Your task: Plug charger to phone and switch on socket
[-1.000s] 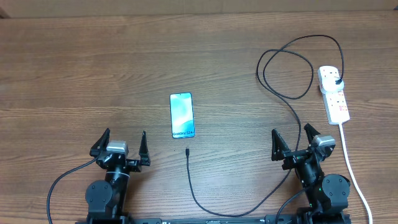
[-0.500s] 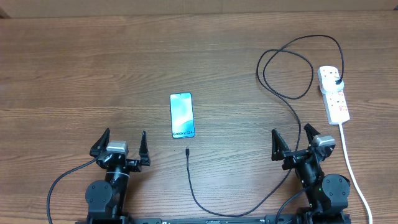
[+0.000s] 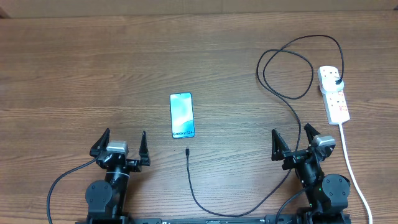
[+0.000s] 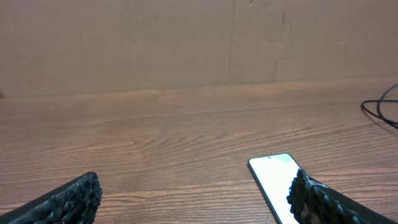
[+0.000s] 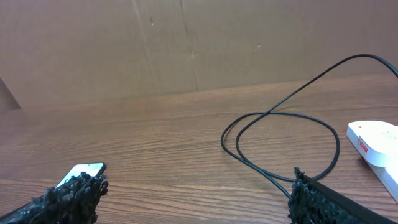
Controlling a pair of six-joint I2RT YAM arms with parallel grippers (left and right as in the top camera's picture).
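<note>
Overhead: the phone point(image 3: 181, 115) lies face up on the table point(image 3: 74, 62). The charger point(image 3: 188, 168) has its tip just below the phone, not touching it, and its plug is in the socket point(image 3: 334, 93) at the right. The left gripper point(image 3: 124, 135) and right gripper point(image 3: 290, 132) are spread wide and empty.
Left wrist: the phone lies by the right finger.
Right wrist: the cable loops near the socket.

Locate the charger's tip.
In the overhead view, the charger tip lies just on the robot's side of the phone, not touching it. It sits between the arms, closer to the left gripper than the right gripper.
</note>
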